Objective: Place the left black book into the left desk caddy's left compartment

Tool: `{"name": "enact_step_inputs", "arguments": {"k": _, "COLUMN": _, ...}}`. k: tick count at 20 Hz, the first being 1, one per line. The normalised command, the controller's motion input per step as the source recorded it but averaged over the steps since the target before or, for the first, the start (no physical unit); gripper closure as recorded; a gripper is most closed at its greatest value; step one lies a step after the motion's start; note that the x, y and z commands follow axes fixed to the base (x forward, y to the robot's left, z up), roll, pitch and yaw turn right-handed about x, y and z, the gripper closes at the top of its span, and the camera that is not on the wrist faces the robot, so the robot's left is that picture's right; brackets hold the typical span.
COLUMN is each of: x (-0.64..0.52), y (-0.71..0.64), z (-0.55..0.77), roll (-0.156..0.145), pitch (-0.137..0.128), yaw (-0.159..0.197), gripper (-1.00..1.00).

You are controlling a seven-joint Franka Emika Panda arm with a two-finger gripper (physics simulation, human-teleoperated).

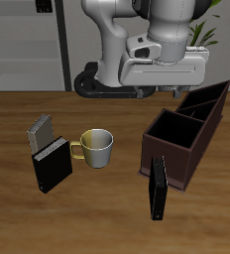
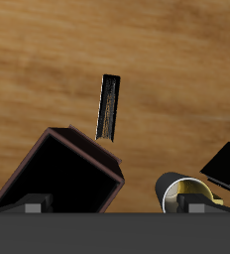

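The left black book stands upright near the table's front edge, just in front of the left desk caddy. In the wrist view the book shows edge-on, thin, beyond a corner of the caddy. The caddy is a long dark brown box. Its left compartment, narrow with taller slanted walls, is at the far end, and the big square section is nearer the book. My gripper hangs high above the table behind the caddy. In the wrist view my gripper is open and empty.
A pale mug with a yellowish inside stands mid-table, also in the wrist view. A thicker black book and a grey book stand beside it. The robot's base is at the table's back.
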Motion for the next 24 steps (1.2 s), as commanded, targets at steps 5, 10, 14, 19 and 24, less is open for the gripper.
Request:
{"name": "enact_step_inputs", "arguments": {"k": 5, "x": 0.38, "y": 0.27, "z": -0.07, "roll": 0.005, "pitch": -0.024, "yaw": -0.005, "gripper": -1.0}}
{"name": "enact_step_inputs", "arguments": {"k": 10, "x": 0.23, "y": 0.14, "z": -0.39, "roll": 0.004, "pitch": -0.004, "yaw": 0.025, "gripper": -1.0}}
{"name": "enact_step_inputs", "arguments": {"k": 14, "x": 0.08, "y": 0.04, "z": -0.3, "roll": 0.021, "pitch": -0.015, "yaw": -0.009, "gripper": -1.0}}
{"name": "enact_step_inputs", "arguments": {"k": 19, "x": 0.08, "y": -0.02, "z": -0.29, "roll": 0.016, "pitch": -0.029, "yaw": -0.014, "gripper": -1.0}}
{"name": "enact_step_inputs", "arguments": {"k": 24, "x": 0.05, "y": -0.26, "z": -0.29, "roll": -0.035, "pitch": -0.016, "yaw": -0.038, "gripper": -1.0}}
